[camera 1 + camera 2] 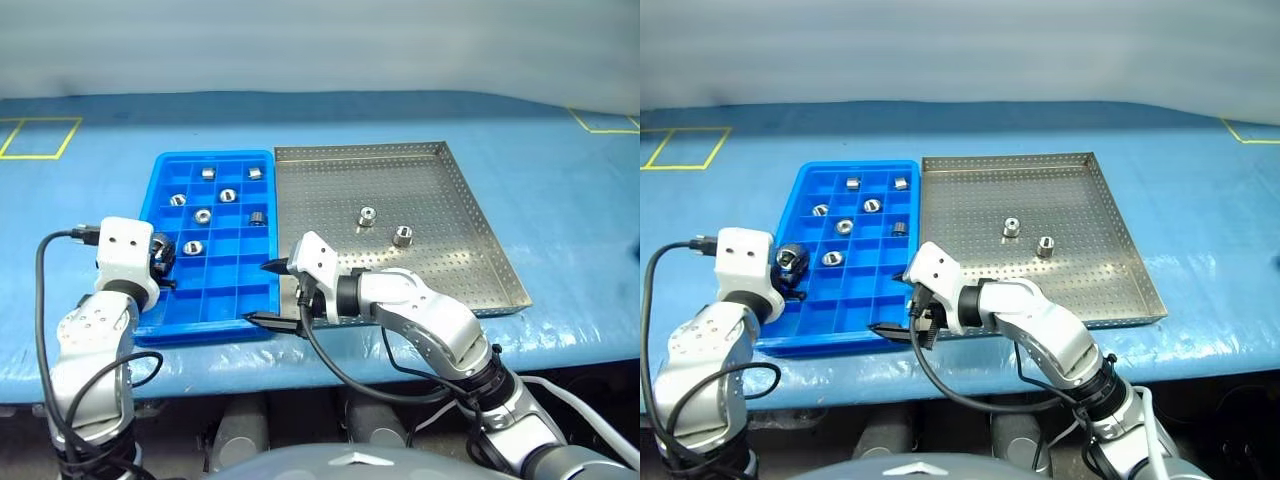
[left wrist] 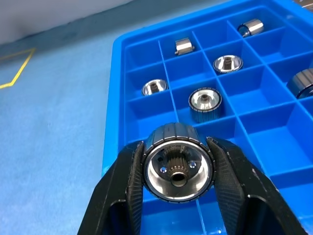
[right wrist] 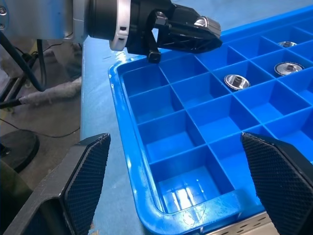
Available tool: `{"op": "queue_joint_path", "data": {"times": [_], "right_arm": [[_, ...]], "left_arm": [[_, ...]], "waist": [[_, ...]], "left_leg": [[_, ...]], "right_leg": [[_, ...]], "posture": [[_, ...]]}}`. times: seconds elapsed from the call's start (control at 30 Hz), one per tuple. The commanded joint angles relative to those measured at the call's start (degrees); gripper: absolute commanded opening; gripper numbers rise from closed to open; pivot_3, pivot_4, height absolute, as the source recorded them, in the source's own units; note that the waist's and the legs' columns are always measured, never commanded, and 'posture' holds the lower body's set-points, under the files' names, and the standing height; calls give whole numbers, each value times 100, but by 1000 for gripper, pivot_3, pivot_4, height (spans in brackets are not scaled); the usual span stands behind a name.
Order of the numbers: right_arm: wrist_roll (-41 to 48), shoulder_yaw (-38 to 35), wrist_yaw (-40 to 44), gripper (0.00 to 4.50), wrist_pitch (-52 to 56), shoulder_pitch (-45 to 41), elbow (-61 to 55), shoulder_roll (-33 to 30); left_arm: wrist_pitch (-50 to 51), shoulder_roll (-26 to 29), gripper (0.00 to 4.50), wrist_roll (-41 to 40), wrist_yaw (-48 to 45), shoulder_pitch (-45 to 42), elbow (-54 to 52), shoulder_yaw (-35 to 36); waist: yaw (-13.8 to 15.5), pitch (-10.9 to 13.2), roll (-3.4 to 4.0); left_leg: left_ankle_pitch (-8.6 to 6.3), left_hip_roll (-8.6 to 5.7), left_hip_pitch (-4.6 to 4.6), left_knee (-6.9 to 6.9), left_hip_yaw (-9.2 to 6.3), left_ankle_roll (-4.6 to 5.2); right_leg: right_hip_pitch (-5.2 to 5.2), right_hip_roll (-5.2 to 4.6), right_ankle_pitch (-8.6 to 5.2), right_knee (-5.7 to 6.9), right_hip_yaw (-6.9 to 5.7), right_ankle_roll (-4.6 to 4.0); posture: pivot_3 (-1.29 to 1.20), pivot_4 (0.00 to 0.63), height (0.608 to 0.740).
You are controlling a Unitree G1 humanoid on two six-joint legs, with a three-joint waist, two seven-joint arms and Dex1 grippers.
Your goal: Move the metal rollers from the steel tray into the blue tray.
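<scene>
Left gripper point(image 2: 177, 196) clamped on one of the metal rollers point(image 2: 177, 166), bore facing the wrist camera, hanging over the blue tray's point(image 1: 160, 165) near-left cells, empty cell below. Right gripper point(image 1: 268, 292) spread wide, empty, at the tray's near-right corner. Two rollers point(image 1: 368, 215) remain right in the steel tray point(image 1: 480, 215), nearer the right arm.

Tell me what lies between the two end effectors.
Empty compartments of the blue tray, seen in the right wrist view, separate the left end effector from the right end effector.
</scene>
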Motion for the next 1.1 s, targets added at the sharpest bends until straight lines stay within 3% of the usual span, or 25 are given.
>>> {"op": "queue_joint_path", "data": {"times": [0.03,0.43,0.47,0.67,0.87,1.1], "right_arm": [[14,-104,-7,4500,-89,60,-163,4],[34,-159,-134,4500,-33,268,-318,-9],[31,-159,-139,4500,-35,269,-318,-7],[26,-230,-214,4500,-24,303,-369,-17],[70,-659,-396,4500,91,496,-598,-244],[76,-1283,-641,4500,322,992,-950,-739]], "left_arm": [[13,-98,1689,-31,212,138,-66,84],[630,-354,1689,-126,632,262,45,164],[648,-356,2423,-157,617,237,46,154],[524,-276,4362,-342,607,11,-2,98],[-111,32,4438,-923,-49,-477,139,-64],[-898,1210,4438,-1630,-1613,-1315,930,-1090]], "waist": [[-4,0,0],[-54,-1,0],[-60,-1,1],[-114,-1,1],[-128,-1,0],[-225,0,0]], "left_leg": [[0,0,0,-1,0,0],[0,0,1,-1,2,0],[0,0,3,-1,3,0],[0,0,10,-1,4,-1],[0,0,4,-3,4,-1],[0,-1,-3,-6,10,-1]], "right_leg": [[0,0,0,0,0,0],[-1,1,-1,-1,1,-1],[-1,1,-1,-1,1,-2],[5,1,-6,-1,2,-12],[3,0,-5,-6,2,-10],[-3,-1,-9,-19,5,-16]], "posture": [[26,150,740],[-8,150,740],[-10,150,740],[-29,150,740],[-67,150,740],[-123,150,740]]}}
